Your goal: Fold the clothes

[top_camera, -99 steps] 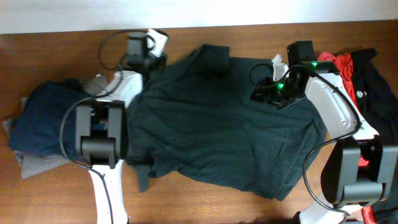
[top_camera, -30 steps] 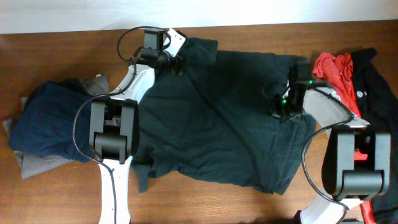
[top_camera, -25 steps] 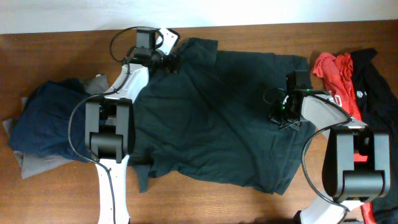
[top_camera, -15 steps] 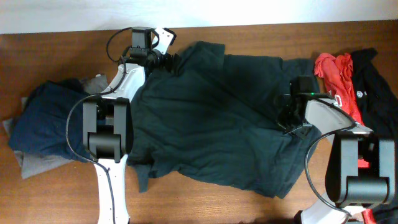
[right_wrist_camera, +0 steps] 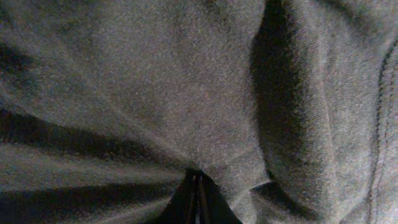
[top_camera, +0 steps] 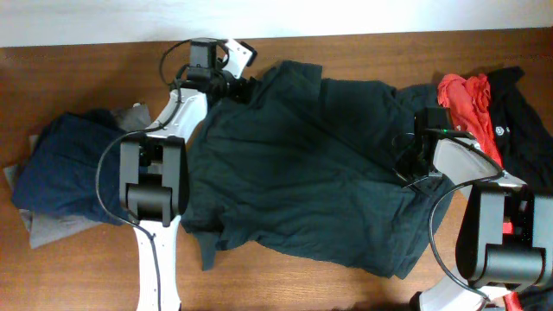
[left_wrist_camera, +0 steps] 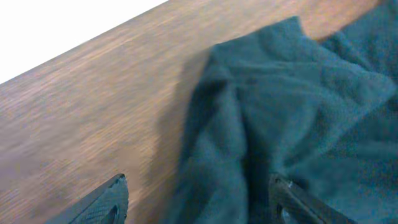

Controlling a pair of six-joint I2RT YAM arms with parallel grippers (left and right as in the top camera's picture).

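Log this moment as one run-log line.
green shirt: rumpled, unfolded on table | left gripper: open at shirt's far edge | right gripper: shut on shirt fabric | navy garment: piled at left

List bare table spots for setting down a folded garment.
Bare table: near-left corner below the navy blue piece, far-left corner above it. Crowded: centre under the dark green shirt, right edge with red shirt and black garment.

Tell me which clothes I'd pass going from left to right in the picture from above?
Navy blue garment → big dark green shirt → red shirt → black garment.
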